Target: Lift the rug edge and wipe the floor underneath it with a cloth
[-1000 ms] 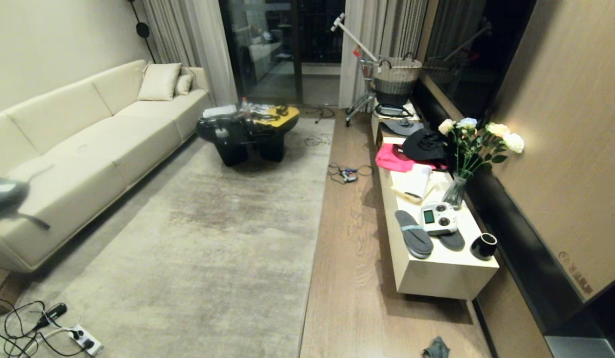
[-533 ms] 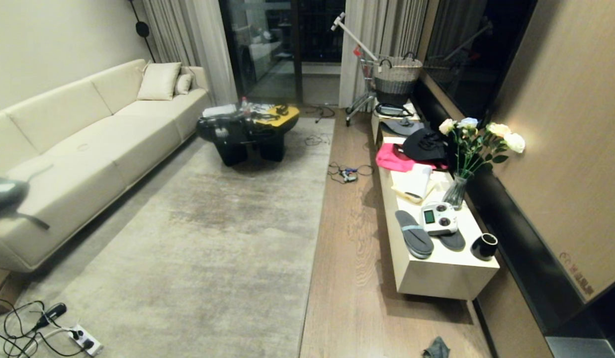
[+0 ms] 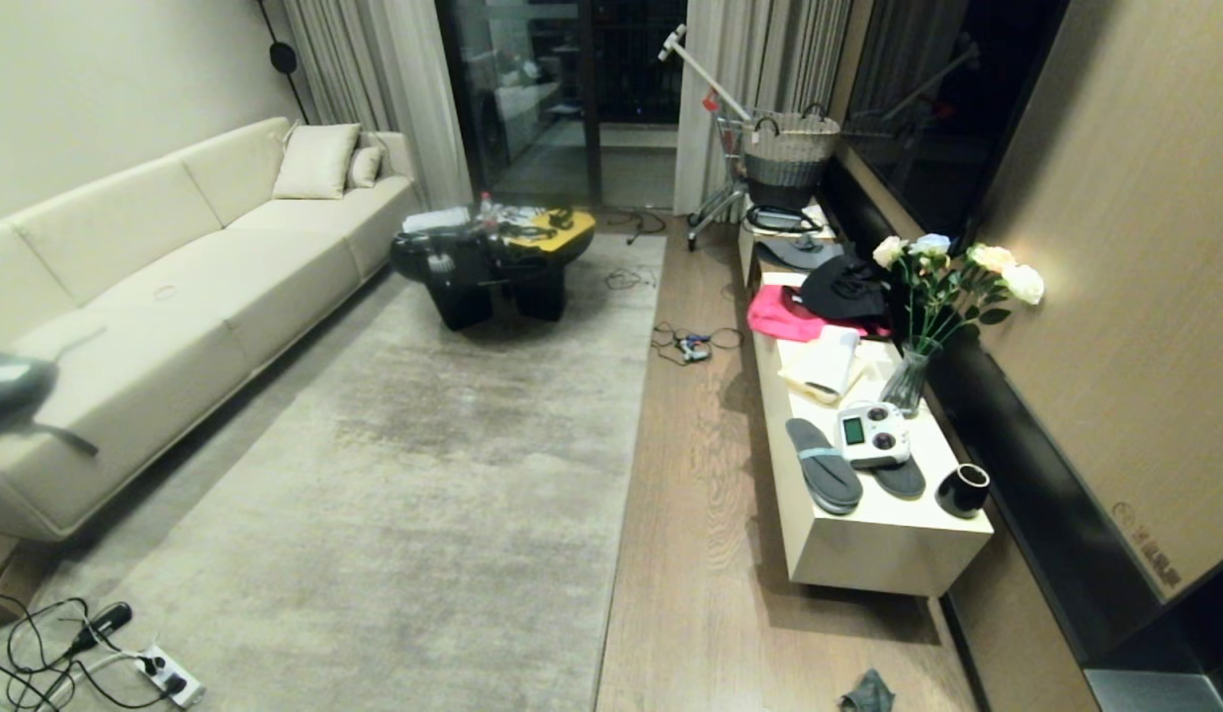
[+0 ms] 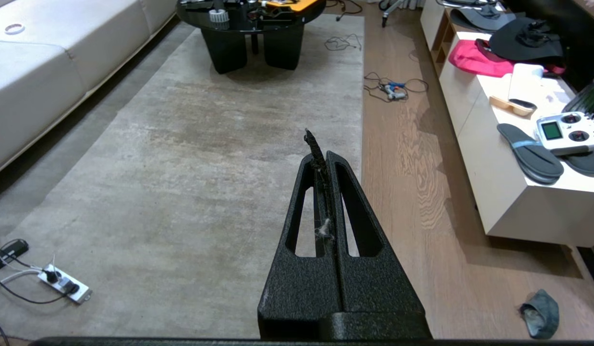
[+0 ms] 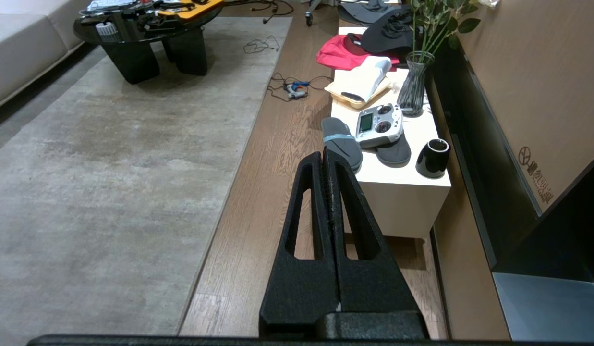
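Room as seen from my head and wrists. My left hand (image 4: 324,156) hangs above the rug with its fingers pressed together, a few dark fibres caught between the tips but nothing held; my right hand (image 5: 324,161) hangs above the floor (image 3: 700,514), closed likewise and empty. Containers: a woven basket (image 3: 789,153) sits in a small trolley at the far end of the room, its contents not visible; a glass vase (image 3: 906,384) on the low white surface (image 3: 883,554) holds white and pale blue flowers on green stems; a black cup (image 3: 963,489) stands near the surface's near corner, its inside too dark to read. The rug edge (image 3: 626,465) runs as a straight line from near to far, lying flat on the floor, its long axis parallel to the surface, with a strip of bare wood planks between the two. The cloth (image 3: 868,692) lies crumpled on the floor close to me, on the far side of that strip from the rug, just beyond the surface's near end and well apart from both hands
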